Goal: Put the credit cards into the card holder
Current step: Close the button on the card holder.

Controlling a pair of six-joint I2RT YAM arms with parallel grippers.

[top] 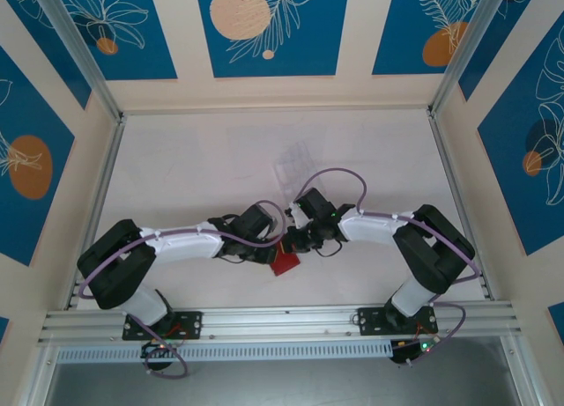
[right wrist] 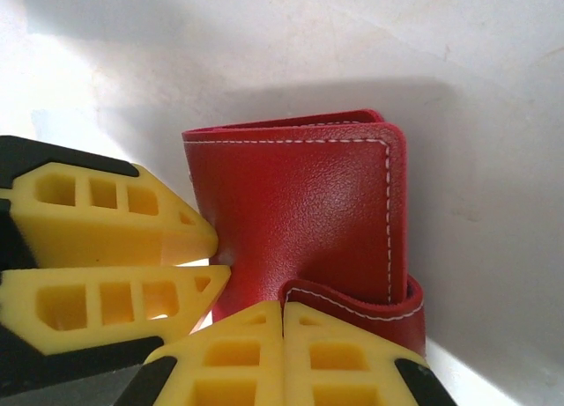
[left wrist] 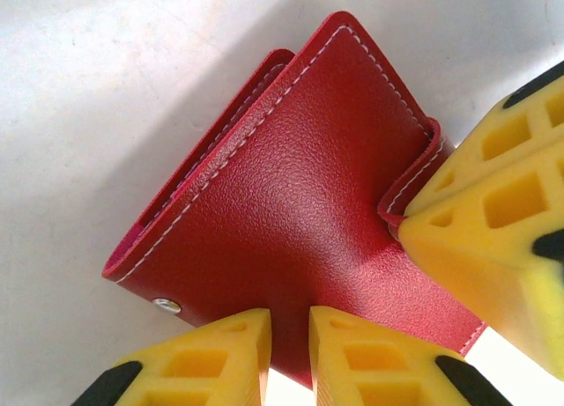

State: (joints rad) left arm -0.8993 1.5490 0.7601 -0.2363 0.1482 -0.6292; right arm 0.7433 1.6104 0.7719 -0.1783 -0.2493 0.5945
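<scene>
Card holder [top: 285, 264], red, is lying on the white table [top: 194, 168] near the front edge in the top view, btwn the two arms. Left gripper [top: 269, 252] and right gripper [top: 298, 243] are pointing at it from opp. sides. Clear plastic tray [top: 295, 164] is sitting further back, apart from the card holder.

Left wrist view: card holder [left wrist: 300, 186] is lying folded, stitched cover up, w/ a metal snap stud [left wrist: 166, 306] near one corner. Left gripper [left wrist: 289, 344] is standing narrow, the card holder's edge running into the slit btwn its yellow tips. Right gripper [left wrist: 410, 223] is covering the end of the snap tab [left wrist: 414, 173].

Right wrist view: right gripper [right wrist: 282, 322] is pressing its tips together w/ no gap, right at the snap tab [right wrist: 352, 302]; can't tell whether the tab is pinched. Left gripper [right wrist: 210, 258] is touching the card holder's [right wrist: 300, 212] side edge.
</scene>
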